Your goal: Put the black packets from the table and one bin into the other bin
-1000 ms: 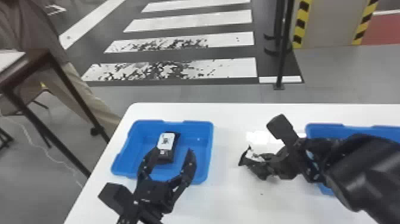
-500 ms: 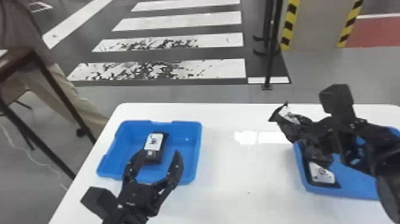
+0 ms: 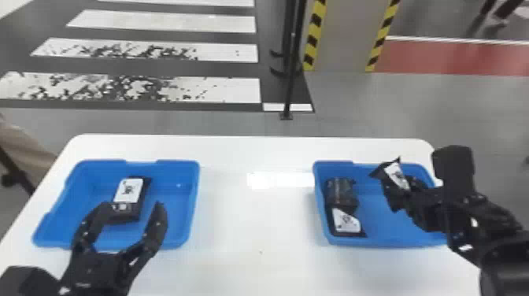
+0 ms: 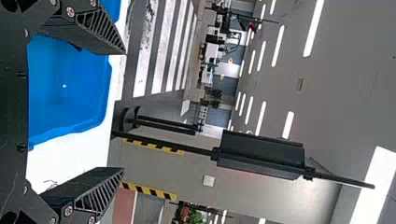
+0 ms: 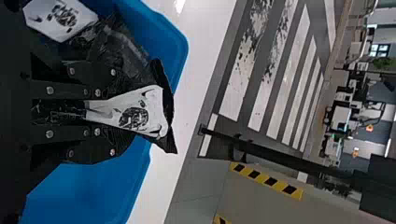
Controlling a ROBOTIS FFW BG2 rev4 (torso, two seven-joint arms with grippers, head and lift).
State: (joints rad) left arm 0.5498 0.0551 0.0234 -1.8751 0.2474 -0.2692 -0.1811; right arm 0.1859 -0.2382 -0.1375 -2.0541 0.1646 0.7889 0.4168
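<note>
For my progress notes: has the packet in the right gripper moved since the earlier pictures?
Yes, rightward: the packet in the right gripper was above the table beside the right bin; now it is over that bin.

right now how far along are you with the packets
Not done yet: two packets lie in the right-hand bin, apparently the target. In hand: another packet, gripped by the right gripper over that bin. Left: releasing it, then the labelled packet in the left-hand bin.
</note>
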